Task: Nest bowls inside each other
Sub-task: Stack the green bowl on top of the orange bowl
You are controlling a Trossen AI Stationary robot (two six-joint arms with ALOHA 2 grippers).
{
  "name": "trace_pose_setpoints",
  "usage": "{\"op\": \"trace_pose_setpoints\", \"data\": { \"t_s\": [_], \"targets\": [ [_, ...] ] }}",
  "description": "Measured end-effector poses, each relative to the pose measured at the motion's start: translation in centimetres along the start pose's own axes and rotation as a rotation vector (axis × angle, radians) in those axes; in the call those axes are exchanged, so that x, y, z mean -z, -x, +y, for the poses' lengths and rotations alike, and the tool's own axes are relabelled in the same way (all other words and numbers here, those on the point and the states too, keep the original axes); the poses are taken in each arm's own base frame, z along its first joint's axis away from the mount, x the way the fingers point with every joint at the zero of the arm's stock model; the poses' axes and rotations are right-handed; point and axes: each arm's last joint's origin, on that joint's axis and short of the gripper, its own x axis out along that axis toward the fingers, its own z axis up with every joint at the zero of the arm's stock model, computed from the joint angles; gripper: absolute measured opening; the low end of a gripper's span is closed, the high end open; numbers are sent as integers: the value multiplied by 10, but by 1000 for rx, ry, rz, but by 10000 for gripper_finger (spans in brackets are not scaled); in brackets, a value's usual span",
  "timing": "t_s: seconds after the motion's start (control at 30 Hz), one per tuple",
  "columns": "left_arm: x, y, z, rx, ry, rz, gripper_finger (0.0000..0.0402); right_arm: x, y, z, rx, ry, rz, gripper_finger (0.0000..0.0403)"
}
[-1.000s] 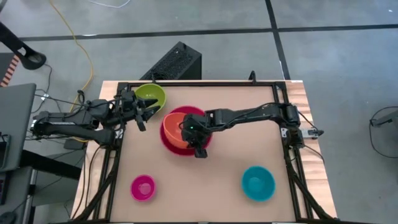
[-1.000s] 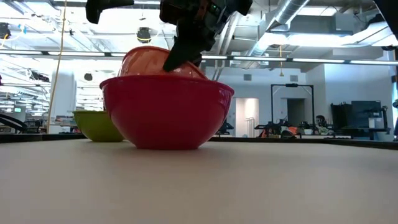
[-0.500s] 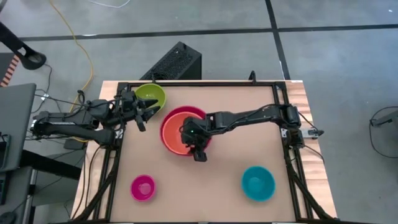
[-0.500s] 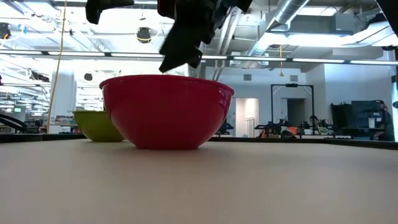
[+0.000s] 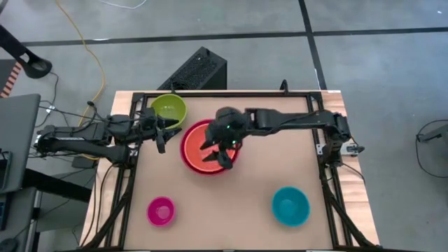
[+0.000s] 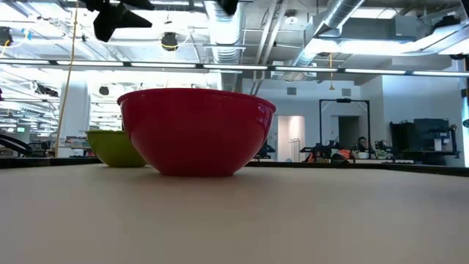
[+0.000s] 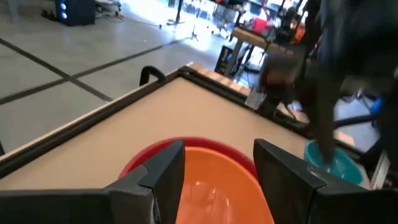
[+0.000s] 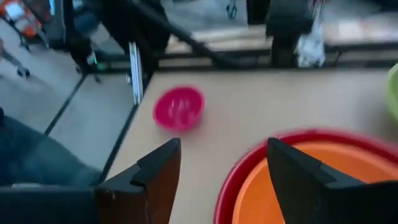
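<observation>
An orange bowl [image 5: 204,145] sits inside the big red bowl [image 5: 189,162]. A green bowl [image 5: 169,109] is just beside it. Pink bowl [image 5: 161,211] and blue bowl [image 5: 290,206] sit farther off.

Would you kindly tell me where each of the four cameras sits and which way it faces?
High view: above the table, looking straight down; both arms, left pincer, right pincer over the orange bowl nested in the red bowl.
Low view: table height, looking level across at the red bowl.
Left wrist view: past its own fingers toward the orange bowl.
Right wrist view: past its open fingers toward the pink bowl.
Both wrist views share the orange bowl.
</observation>
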Motion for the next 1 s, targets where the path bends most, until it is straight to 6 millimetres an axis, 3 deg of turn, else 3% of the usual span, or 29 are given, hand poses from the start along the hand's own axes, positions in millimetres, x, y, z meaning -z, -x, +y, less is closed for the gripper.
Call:
{"op": "trace_pose_setpoints", "data": {
  "t_s": [0.27, 0.5, 0.63, 1.0],
  "targets": [
    [12, 1, 6, -87, -98, 113, 166, -26, 65, 14, 60, 31, -151, 235],
    [21, 3, 12, -156, -166, 198, 148, -33, 99, 25, 134, 45, -212, 235],
    [24, 4, 13, -163, -202, 224, 146, -30, 108, 27, 169, 33, -185, 234],
    [32, 4, 31, -328, -234, 346, 145, -27, 106, 33, 152, 1, -159, 234]
  ]
}}
